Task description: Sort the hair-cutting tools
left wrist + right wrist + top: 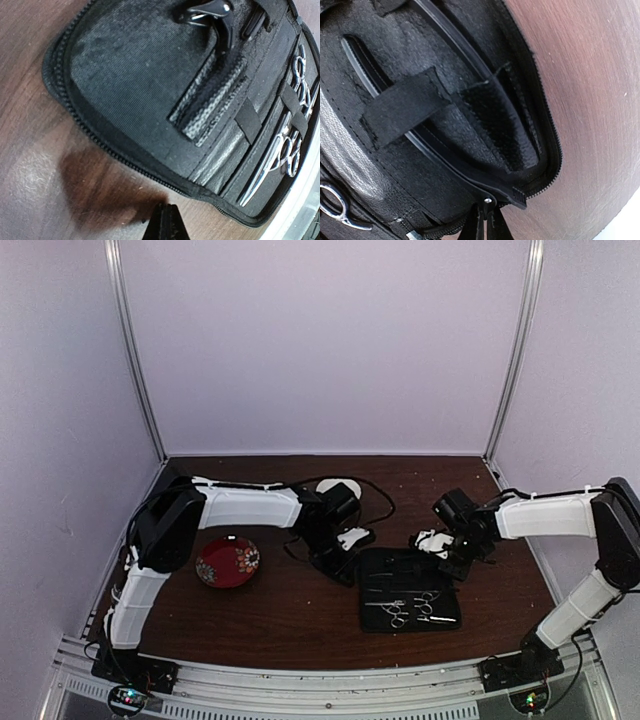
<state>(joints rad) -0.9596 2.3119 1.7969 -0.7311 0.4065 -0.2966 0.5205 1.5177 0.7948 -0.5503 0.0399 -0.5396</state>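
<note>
Sitting at the black case's (375, 575) far edge, fingers together, the right hand (437, 540) is facing silver scissors (398, 606) strapped nearer the robot.

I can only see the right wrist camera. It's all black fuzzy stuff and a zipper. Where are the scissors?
Observer: That's the open black case. One pair of silver scissors and a second pair are strapped in its near end.
Operator: Anything else out there?
Observer: A red patterned plate, left of the case.
Operator: Where's the other gripper?
Observer: The left gripper is over the table, beside the case's zipper edge.
</note>
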